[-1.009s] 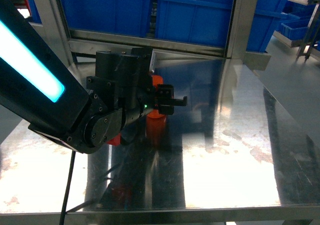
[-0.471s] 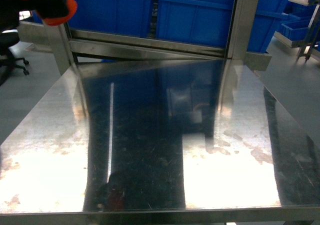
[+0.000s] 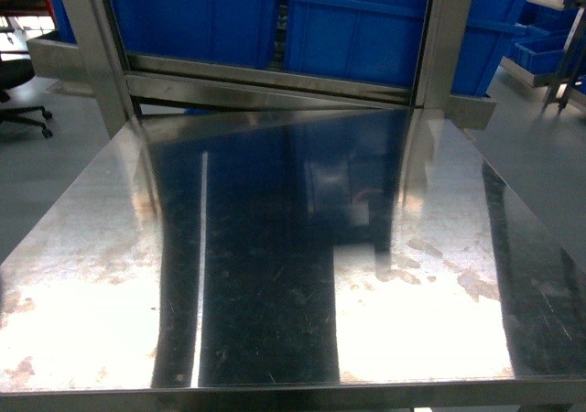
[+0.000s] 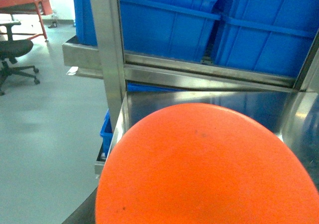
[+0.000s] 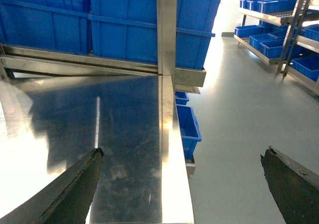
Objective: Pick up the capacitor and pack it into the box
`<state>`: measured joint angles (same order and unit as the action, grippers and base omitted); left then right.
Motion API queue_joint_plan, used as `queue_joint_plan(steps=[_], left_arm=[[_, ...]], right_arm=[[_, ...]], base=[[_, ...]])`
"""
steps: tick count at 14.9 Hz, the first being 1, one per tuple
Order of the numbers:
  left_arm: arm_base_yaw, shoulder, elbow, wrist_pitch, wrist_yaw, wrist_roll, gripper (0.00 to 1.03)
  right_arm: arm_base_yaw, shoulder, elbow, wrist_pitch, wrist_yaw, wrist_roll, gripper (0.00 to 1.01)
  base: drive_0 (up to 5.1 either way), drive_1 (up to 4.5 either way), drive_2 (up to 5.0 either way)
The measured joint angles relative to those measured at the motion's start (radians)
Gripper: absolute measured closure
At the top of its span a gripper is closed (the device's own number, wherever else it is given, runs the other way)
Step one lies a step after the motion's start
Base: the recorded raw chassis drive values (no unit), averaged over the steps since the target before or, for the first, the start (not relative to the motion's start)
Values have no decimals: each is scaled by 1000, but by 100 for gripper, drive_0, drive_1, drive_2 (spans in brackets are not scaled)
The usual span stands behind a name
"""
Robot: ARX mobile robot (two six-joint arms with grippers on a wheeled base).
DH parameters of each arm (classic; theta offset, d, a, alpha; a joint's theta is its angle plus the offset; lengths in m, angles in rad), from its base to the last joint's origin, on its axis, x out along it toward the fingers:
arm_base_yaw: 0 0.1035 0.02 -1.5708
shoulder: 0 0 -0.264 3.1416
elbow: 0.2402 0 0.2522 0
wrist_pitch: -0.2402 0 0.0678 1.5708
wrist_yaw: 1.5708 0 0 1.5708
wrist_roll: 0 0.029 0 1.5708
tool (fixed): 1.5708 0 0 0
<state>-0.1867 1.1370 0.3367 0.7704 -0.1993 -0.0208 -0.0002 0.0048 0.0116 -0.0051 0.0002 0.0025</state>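
The round orange end of the capacitor [image 4: 204, 169] fills the lower part of the left wrist view, very close to the lens. It hides the left gripper's fingers and hangs over the steel table's far left corner [image 4: 149, 97]. The capacitor sits where those fingers close, held up off the table. My right gripper [image 5: 184, 149] is open, with dark fingertips [image 5: 87, 171] wide apart and nothing between them. It straddles the table's right edge [image 5: 172, 149]. The head view shows neither gripper and no capacitor. The box is out of view.
The bare steel table [image 3: 275, 247] has an upright frame post [image 3: 92, 46] at its back left. Big blue bins [image 3: 357, 18] stand on the rack behind it. Small blue bins [image 5: 187, 127] sit under the table's right side. An office chair [image 4: 15, 52] stands on the grey floor to the left.
The left arm, which was over the middle of the table with the orange capacitor, rose to the upper left and has left the head view. The table top is now bare.
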Motion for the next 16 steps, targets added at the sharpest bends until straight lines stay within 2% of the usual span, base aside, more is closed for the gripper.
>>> queue_joint_plan(steps=[3, 7, 8, 9, 10, 12, 14, 16], left_arm=[[44, -121, -101, 5, 57, 3, 60], [100, -281, -209, -56, 105, 3, 60], [123, -324, -228, -78, 143, 3, 60], [180, -368, -246, -105, 196, 4, 60], [194, -402, -259, -128, 184, 3, 60], [185, -484, -283, -187, 200, 4, 60], [185, -503, -315, -139, 199, 4, 60], [185, -524, -323, -173, 199, 4, 60]], right_arm=[[0, 0, 0, 0, 0, 0, 3], [0, 0, 0, 0, 0, 0, 3], [0, 0, 0, 0, 0, 0, 3], [0, 0, 0, 0, 0, 0, 3], [0, 0, 0, 0, 1, 0, 3], [0, 0, 0, 0, 0, 0, 3], [0, 0, 0, 0, 0, 0, 3], [0, 0, 0, 0, 0, 0, 3]], base=[[0, 0, 0], [0, 0, 0], [0, 0, 0], [0, 0, 0], [0, 0, 0], [0, 0, 0], [0, 0, 0], [0, 0, 0]])
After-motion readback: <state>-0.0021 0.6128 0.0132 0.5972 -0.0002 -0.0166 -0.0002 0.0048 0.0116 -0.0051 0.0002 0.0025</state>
